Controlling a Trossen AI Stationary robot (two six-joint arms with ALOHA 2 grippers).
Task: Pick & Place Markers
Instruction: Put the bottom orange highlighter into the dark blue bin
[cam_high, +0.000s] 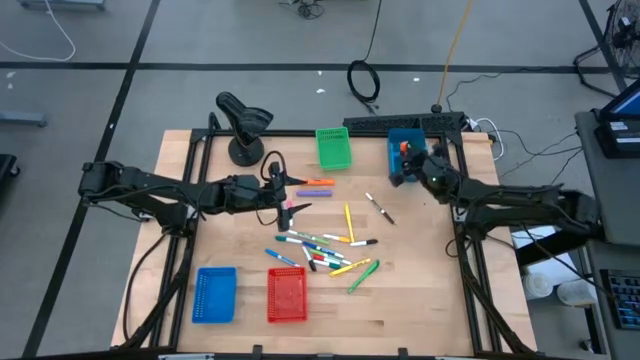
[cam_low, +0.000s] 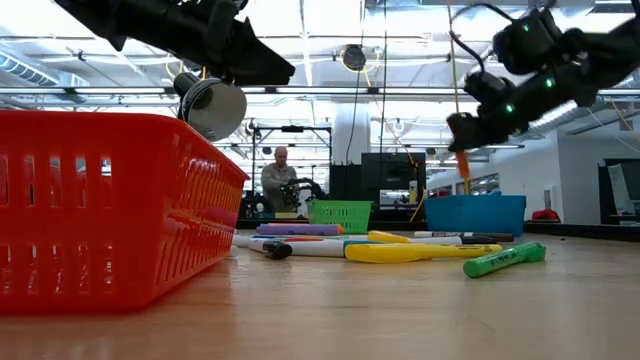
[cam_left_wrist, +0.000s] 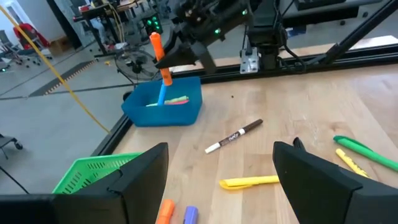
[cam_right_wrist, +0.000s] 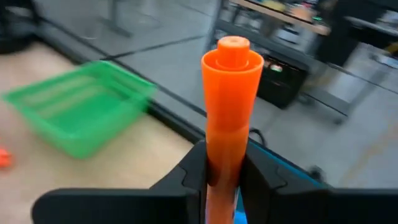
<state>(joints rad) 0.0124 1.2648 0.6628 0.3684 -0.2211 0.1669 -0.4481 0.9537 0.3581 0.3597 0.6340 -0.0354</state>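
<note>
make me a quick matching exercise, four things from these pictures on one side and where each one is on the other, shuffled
Things:
1. orange marker
2. green basket
3. red basket
4. left gripper

Places:
A. near edge of the table, beside a blue basket
B. far edge, left of the blue bin
C. clamped upright in the right gripper over the blue bin
D. open, near the scattered markers

Pairs: 1-C, 2-B, 3-A, 4-D
</note>
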